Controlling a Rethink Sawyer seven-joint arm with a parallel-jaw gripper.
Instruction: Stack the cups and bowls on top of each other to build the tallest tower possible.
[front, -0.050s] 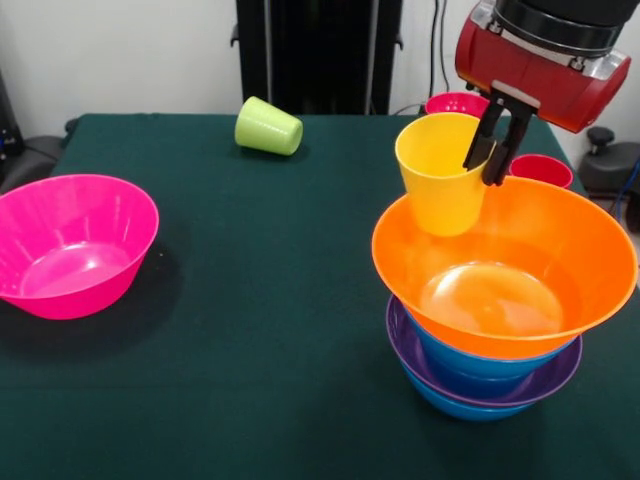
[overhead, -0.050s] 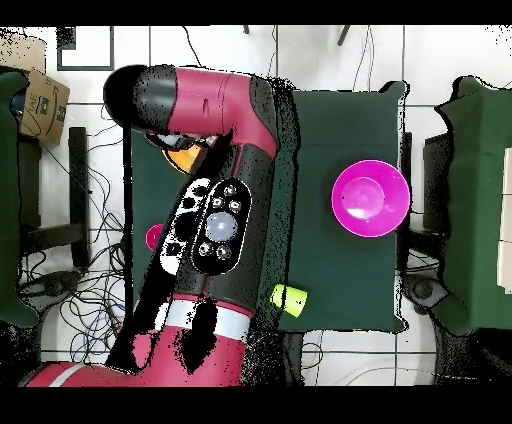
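Note:
My gripper is shut on the rim of the yellow cup, one finger inside and one outside. The cup is upright at the far left rim of the wide orange bowl; whether its base touches the bowl I cannot tell. The orange bowl tops the tower, nested on a blue bowl, a purple bowl and another blue one. A lime green cup lies on its side at the far edge. The big pink bowl sits alone at the left.
Two red vessels stand behind the tower; I cannot tell cup from bowl. In the overhead view the arm hides the tower apart from a sliver of orange. The green table lies between the pink bowl and the tower.

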